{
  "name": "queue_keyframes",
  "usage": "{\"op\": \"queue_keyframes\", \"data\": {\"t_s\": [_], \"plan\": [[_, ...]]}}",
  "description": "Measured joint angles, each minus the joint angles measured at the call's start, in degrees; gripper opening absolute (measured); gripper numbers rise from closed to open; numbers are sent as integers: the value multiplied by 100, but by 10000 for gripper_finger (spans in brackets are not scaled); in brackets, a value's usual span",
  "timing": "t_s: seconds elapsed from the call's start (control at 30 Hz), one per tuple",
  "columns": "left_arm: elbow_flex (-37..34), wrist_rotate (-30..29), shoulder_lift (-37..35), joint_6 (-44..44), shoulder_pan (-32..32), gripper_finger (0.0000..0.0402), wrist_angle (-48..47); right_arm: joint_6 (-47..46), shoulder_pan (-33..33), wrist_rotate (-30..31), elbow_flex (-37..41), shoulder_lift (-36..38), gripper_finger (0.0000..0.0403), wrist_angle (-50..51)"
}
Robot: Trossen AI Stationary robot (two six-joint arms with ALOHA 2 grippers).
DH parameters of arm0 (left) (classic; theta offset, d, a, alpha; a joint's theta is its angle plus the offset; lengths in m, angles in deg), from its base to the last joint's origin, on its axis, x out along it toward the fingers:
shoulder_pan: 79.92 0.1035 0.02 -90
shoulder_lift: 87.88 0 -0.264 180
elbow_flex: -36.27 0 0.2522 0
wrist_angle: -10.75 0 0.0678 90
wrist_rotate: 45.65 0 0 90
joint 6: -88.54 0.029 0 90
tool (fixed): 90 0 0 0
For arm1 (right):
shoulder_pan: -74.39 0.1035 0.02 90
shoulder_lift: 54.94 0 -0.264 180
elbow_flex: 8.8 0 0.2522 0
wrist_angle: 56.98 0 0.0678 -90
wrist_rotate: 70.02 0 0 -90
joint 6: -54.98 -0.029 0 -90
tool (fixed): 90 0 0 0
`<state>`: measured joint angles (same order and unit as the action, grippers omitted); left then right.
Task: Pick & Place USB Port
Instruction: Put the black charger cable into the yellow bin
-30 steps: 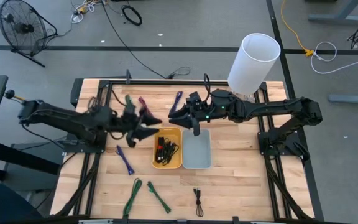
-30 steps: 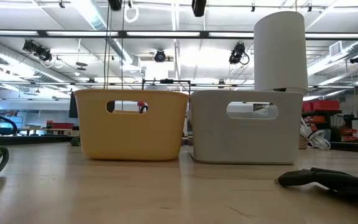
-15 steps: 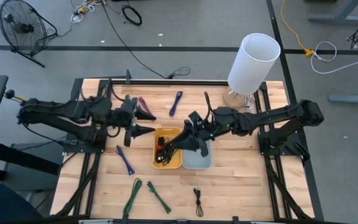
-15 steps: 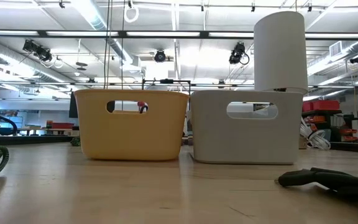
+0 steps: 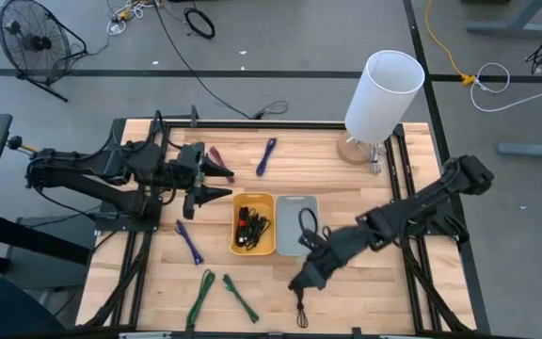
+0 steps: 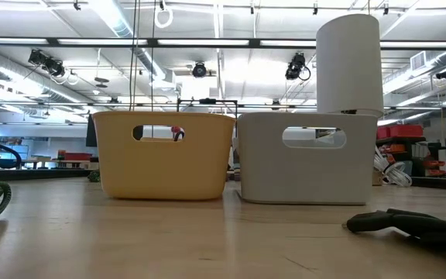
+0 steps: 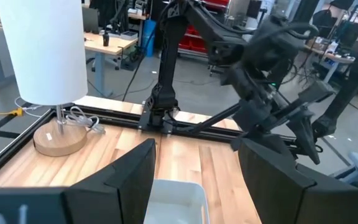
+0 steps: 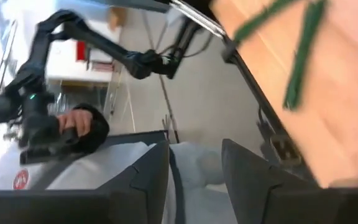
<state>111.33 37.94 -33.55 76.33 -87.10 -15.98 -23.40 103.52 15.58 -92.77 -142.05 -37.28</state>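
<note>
A short black USB cable lies flat on the wood near the table's near edge; in the low view it is the dark shape. My right gripper hangs open just on the far side of it, slanting toward the near edge, touching nothing; its wrist view is blurred. The grey bin is empty. My left gripper waits open at the left of the yellow bin, and its wrist view looks over the grey bin.
The yellow bin holds black and red cables. Purple cables and green cables lie on the wood. A white lamp stands at the far right corner. A person's gloved hand shows beyond the table.
My right gripper has swept from the table's far side over the bins toward the near edge, ending above the black cable there. The grey bin is still bare, as it was a second ago. My left gripper has drawn back a little toward the far edge.
</note>
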Motion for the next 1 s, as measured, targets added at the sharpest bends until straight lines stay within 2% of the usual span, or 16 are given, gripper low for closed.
{"op": "queue_keyframes", "data": {"t_s": [0.13,0.23,0.43,0.53,1.0], "plan": [[0,0,0,-2,0,236,6,-744,382,561,-1,-99,144,256],[-2,0,0,-2,0,236,6,-1084,549,623,-2,-388,132,309],[-2,3,0,-2,0,236,-26,-1378,684,-196,-1,-1088,115,207],[-2,2,0,-2,0,236,-24,-1482,705,-317,0,-1399,117,212],[-7,4,0,-6,0,236,-108,-2018,698,-613,0,-2180,181,500]]}}
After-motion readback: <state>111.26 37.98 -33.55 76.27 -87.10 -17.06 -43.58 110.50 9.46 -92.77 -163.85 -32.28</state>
